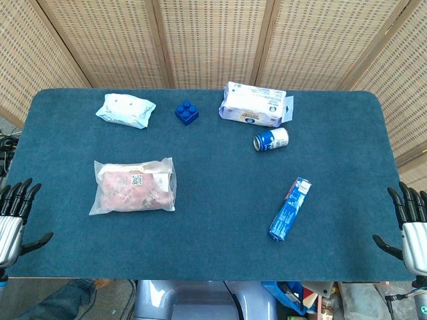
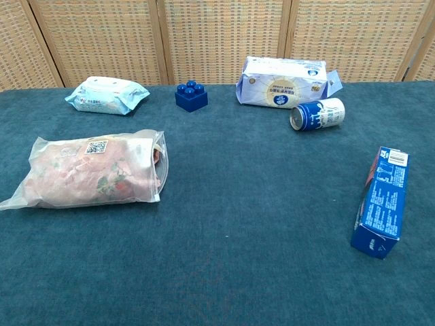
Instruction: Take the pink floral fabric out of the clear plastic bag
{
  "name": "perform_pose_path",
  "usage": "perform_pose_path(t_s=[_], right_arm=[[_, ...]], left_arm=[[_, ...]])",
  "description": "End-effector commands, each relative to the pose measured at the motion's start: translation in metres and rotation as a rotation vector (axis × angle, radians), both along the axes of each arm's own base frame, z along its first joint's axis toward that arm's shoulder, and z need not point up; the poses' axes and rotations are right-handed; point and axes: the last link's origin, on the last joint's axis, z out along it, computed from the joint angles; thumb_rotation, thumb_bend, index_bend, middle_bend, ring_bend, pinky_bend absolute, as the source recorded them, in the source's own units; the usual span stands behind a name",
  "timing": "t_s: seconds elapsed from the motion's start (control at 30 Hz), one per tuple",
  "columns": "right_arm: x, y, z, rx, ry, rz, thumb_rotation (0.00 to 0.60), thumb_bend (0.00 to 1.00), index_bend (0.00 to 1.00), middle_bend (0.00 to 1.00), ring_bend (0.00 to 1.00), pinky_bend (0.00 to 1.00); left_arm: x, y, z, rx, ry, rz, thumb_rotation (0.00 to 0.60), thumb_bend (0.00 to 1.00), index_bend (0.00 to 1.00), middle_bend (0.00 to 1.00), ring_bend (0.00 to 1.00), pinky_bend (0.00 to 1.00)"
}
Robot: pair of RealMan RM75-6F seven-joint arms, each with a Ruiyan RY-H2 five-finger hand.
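Observation:
A clear plastic bag (image 1: 134, 186) (image 2: 95, 170) lies flat on the left half of the blue table, with the pink floral fabric (image 1: 132, 189) (image 2: 88, 175) folded inside it. A QR label shows on top of the bag. My left hand (image 1: 15, 219) hovers at the table's near left corner, fingers spread and holding nothing, well left of the bag. My right hand (image 1: 412, 227) sits at the near right corner, also spread and empty. Neither hand appears in the chest view.
Along the back lie a wet-wipes pack (image 1: 125, 110) (image 2: 106, 95), a blue toy brick (image 1: 187, 112) (image 2: 191, 96) and a white-blue carton (image 1: 255, 106) (image 2: 285, 83). A blue can (image 1: 271, 139) (image 2: 317, 113) lies on its side. A blue box (image 1: 290, 209) (image 2: 382, 202) rests near the right.

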Motion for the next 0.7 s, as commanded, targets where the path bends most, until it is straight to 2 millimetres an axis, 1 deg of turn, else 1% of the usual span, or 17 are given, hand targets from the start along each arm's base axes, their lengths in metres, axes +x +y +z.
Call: perform_pose_path(t_s=[0.03,0.17,0.3,0.43,0.53,0.6,0.63,0.7], right_arm=[[0.000,0.000,0.000,-0.002,-0.003,0.000,0.600,0.00,0.00,0.00,0.00,0.00],[0.000,0.000,-0.001,0.002,-0.003,-0.002,0.600,0.00,0.00,0.00,0.00,0.00],[0.000,0.000,0.000,0.002,-0.008,-0.004,0.600,0.00,0.00,0.00,0.00,0.00],[-0.001,-0.001,0.000,0.000,-0.013,-0.010,0.600,0.00,0.00,0.00,0.00,0.00],[-0.002,-0.004,-0.002,0.008,-0.009,-0.020,0.600,0.00,0.00,0.00,0.00,0.00],[-0.002,-0.005,-0.004,0.016,-0.008,-0.023,0.600,0.00,0.00,0.00,0.00,0.00],[-0.002,-0.005,-0.005,0.019,-0.005,-0.023,0.600,0.00,0.00,0.00,0.00,0.00],[-0.002,-0.006,-0.006,0.023,-0.004,-0.022,0.600,0.00,0.00,0.00,0.00,0.00]], left_arm=[[-0.001,0.000,0.000,-0.002,-0.001,0.003,0.600,0.11,0.00,0.00,0.00,0.00],[-0.002,0.001,-0.002,-0.017,-0.010,0.009,0.600,0.11,0.00,0.00,0.00,0.00],[-0.002,0.008,-0.011,-0.065,-0.019,0.012,0.600,0.11,0.00,0.00,0.00,0.00],[-0.002,0.029,-0.028,-0.141,-0.044,0.029,0.600,0.11,0.00,0.00,0.00,0.00],[0.000,0.054,-0.048,-0.232,-0.033,0.051,0.600,0.11,0.00,0.00,0.00,0.00],[0.004,0.067,-0.060,-0.280,-0.038,0.053,0.600,0.11,0.00,0.00,0.00,0.00],[0.006,0.078,-0.068,-0.305,-0.034,0.049,0.600,0.11,0.00,0.00,0.00,0.00],[0.009,0.091,-0.078,-0.326,-0.019,0.041,0.600,0.11,0.00,0.00,0.00,0.00]])
